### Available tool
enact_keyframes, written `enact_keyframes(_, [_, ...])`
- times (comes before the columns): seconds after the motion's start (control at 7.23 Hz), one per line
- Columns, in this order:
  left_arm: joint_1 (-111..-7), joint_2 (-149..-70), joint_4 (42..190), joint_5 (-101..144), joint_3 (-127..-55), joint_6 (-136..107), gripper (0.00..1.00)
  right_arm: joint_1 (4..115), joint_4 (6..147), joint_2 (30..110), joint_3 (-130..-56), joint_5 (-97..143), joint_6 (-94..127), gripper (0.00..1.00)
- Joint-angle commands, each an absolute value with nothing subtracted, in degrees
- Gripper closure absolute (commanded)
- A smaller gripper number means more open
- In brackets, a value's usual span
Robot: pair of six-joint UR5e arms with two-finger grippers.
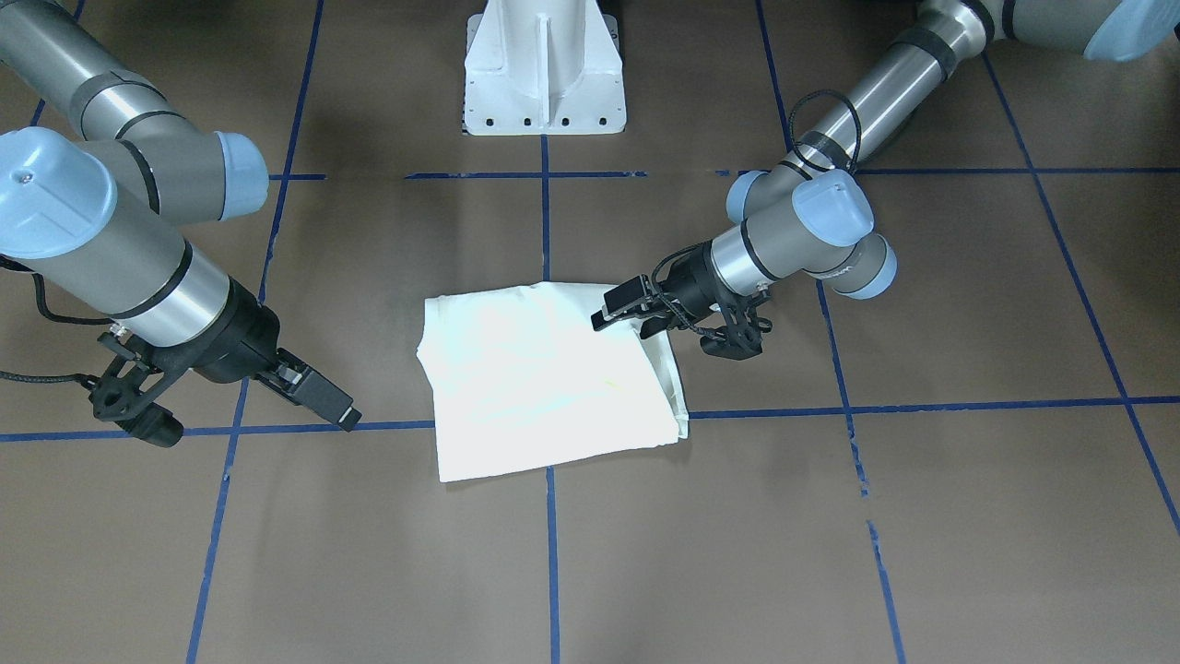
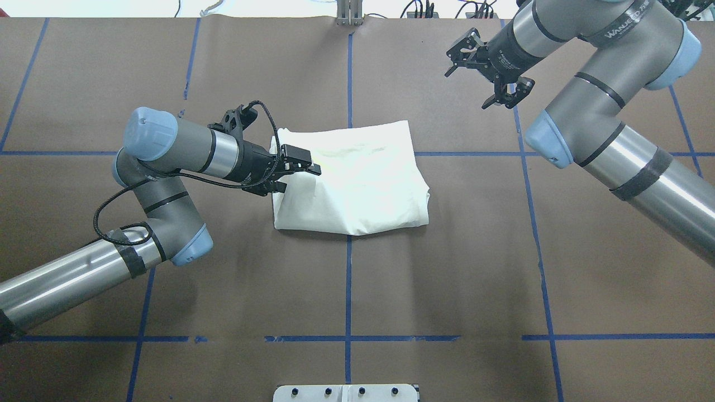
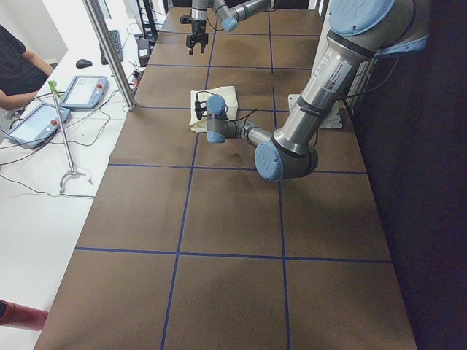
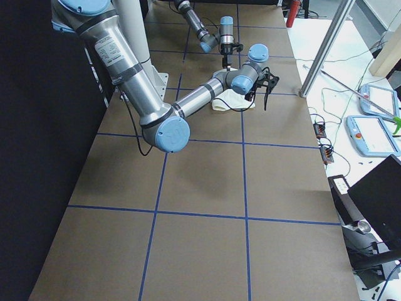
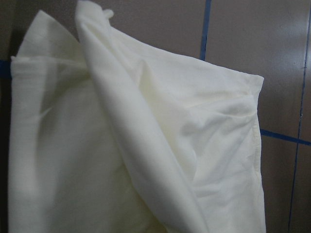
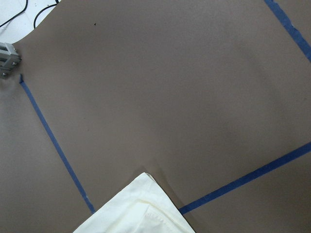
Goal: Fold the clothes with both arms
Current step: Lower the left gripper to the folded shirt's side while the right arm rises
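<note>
The clothes are one cream-white shirt point(image 1: 544, 378) point(image 2: 357, 184), folded into a rough rectangle at the middle of the table with its plain side up. No print shows. My left gripper point(image 2: 301, 178) point(image 1: 616, 318) hovers low over the shirt's edge on my left, open, and seems to hold nothing. In the left wrist view the shirt point(image 5: 146, 145) fills most of the frame, with a raised ridge of cloth running across it. My right gripper point(image 2: 459, 56) point(image 1: 346, 417) is off the shirt at the far right, above bare table, and looks open and empty. The right wrist view catches one shirt corner point(image 6: 136, 208).
The brown table is marked into squares by blue tape lines point(image 2: 348, 290). The white pedestal base point(image 1: 544, 74) stands on the robot's side. Beyond the far edge, a side table holds tablets point(image 3: 84, 91), and a metal pole point(image 3: 109, 51) rises.
</note>
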State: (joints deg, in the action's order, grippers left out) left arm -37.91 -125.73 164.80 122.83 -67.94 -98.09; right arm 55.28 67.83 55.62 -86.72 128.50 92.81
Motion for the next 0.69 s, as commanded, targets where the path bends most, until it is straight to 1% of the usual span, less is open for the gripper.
enact_keyframes(0.0, [-36.0, -125.9, 164.9, 122.8, -68.4, -99.4, 0.00, 55.4, 67.9, 55.6, -86.7, 128.5, 92.8, 0.00])
enact_keyframes(0.14, [-34.8, -125.8, 164.9, 122.9, -69.5, -99.6, 0.00, 55.4, 67.9, 55.6, -86.7, 128.5, 92.8, 0.00])
enact_keyframes(0.55, [-31.3, -123.1, 165.1, 123.0, -75.9, -107.6, 0.00, 55.5, 67.9, 55.8, -86.7, 128.5, 92.7, 0.00])
